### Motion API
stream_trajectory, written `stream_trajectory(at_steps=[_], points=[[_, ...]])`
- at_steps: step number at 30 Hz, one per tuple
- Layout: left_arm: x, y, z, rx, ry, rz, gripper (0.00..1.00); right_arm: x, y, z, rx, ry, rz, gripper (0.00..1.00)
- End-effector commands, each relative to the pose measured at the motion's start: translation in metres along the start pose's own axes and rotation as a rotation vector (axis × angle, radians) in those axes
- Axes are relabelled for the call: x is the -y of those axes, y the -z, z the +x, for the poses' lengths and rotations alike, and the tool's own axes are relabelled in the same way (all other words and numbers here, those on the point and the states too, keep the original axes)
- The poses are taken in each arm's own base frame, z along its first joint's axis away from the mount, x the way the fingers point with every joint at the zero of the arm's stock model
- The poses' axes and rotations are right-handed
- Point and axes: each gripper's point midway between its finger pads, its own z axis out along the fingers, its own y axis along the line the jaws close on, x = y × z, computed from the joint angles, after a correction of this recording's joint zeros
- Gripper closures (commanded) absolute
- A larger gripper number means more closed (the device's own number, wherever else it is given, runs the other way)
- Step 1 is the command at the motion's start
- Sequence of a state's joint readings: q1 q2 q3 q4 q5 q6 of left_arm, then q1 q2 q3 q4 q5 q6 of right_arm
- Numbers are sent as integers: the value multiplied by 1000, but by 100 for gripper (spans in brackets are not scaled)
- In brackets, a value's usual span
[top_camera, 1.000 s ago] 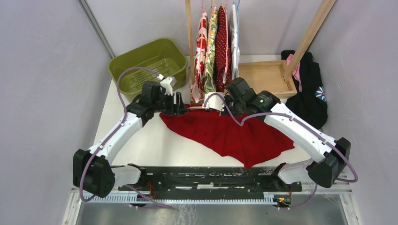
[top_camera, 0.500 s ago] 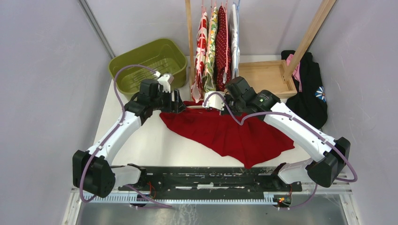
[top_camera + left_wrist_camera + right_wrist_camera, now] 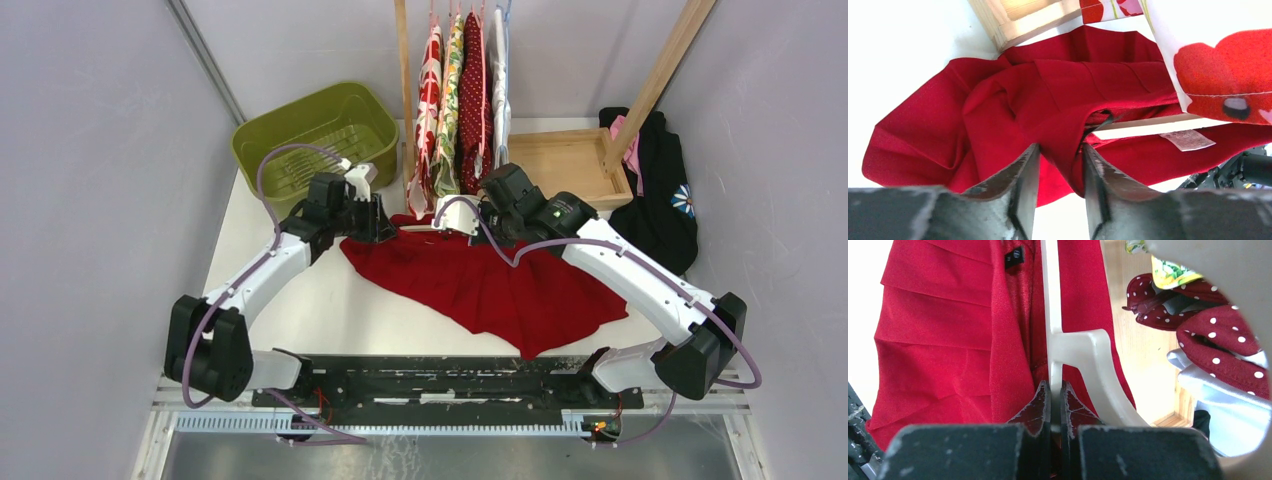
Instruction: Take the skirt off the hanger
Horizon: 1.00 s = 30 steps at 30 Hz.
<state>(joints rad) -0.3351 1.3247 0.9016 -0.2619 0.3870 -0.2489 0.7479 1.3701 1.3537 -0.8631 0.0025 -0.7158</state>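
One skirt: red and pleated (image 3: pixel 480 285), lying spread on the white table (image 3: pixel 300 300) across the middle of the top view, with its waist toward the upper centre and its hem fanning to the lower right.
Waist end: bunched around a white hanger (image 3: pixel 452 214). In the left wrist view the hanger's pale bar sits inside the red folds at centre right, with a white care label (image 3: pixel 1188 140) just below it.
Left end effector: sits at the skirt's upper-left corner in the top view (image 3: pixel 385 226). In its own view, at bottom centre, its two dark fingers straddle a raised fold of the waist cloth. Red cloth fills the gap between them, and I cannot tell whether they pinch it or only stand around it.
Right end effector: sits at the upper centre of the top view (image 3: pixel 478 222), at the waist's right end. In its own view it is clenched on the hanger's thin white stem, just below where the hook branches off to the right. Skirt pleats lie to the left of the stem and more red cloth to its right.
Behind the waist: hanging garments (image 3: pixel 455 100) on a wooden rack, upper centre.
Upper left: green tub (image 3: pixel 320 130).
Upper right: wooden tray (image 3: pixel 565 165), with a black garment (image 3: pixel 660 215) beside it.
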Motion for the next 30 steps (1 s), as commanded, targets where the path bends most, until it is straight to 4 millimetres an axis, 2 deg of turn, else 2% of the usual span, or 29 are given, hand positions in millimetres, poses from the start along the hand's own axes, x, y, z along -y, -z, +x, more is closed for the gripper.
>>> stream_trajectory(at_steps=[1, 3, 4, 11, 23, 30], points=[[15, -6, -16, 51, 7, 86, 68, 24, 16, -19, 66, 10, 85, 99], [15, -8, -15, 45, 13, 93, 95, 23, 15, -19, 65, 9, 84, 99], [16, -9, -16, 47, 17, 100, 97, 23, 14, -18, 63, 8, 82, 99], [20, -8, -27, 69, 22, 103, 97, 18, 5, -19, 66, 10, 60, 99], [42, 8, -71, 155, 23, 144, 97, 10, -32, -30, 88, 6, 15, 99], [54, 5, -67, 147, 29, 181, 97, 11, -44, -37, 90, 12, 14, 99]])
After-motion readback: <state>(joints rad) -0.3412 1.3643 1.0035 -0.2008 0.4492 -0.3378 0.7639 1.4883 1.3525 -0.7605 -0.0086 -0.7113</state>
